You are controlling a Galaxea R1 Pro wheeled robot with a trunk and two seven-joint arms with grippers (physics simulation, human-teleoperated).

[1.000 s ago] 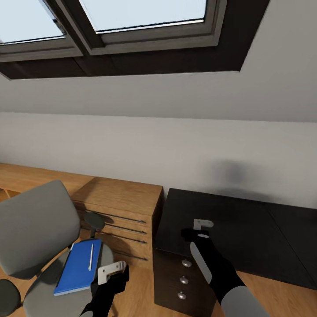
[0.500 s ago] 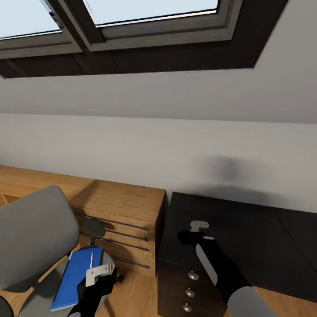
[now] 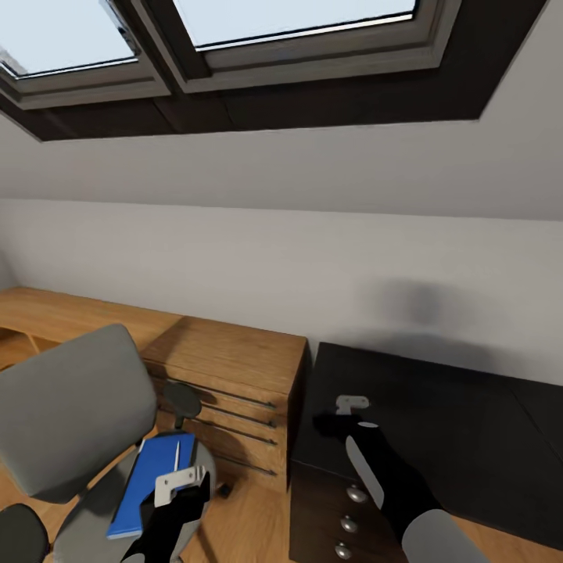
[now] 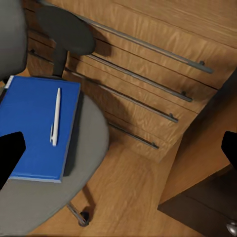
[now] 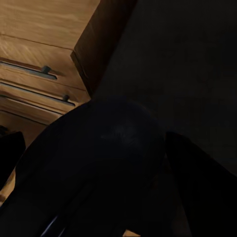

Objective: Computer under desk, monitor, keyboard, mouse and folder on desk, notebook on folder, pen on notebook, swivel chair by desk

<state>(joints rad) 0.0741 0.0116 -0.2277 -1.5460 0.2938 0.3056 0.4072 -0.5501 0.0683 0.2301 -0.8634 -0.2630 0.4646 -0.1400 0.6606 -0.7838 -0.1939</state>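
Bedroom, under skylights [image 3: 274, 47]: swivel chair [image 3: 70, 407] sits at lower left w/ blue folder [image 3: 148, 483] flat on its seat, white pen [image 4: 55, 116] lying on folder. Wooden dresser [image 3: 234, 367] butts against black desk [image 3: 438, 414]; bare floor [image 4: 133, 197] lies open btwn chair & dresser. Left gripper [image 3: 181, 482] hovers just beside folder's near edge, fingers [image 4: 10, 153] spread wide apart, holding nothing. Right gripper [image 3: 349, 408] hangs over desk's left edge, closed around a dark rounded mouse [image 5: 106, 163], seen close in right wrist view.
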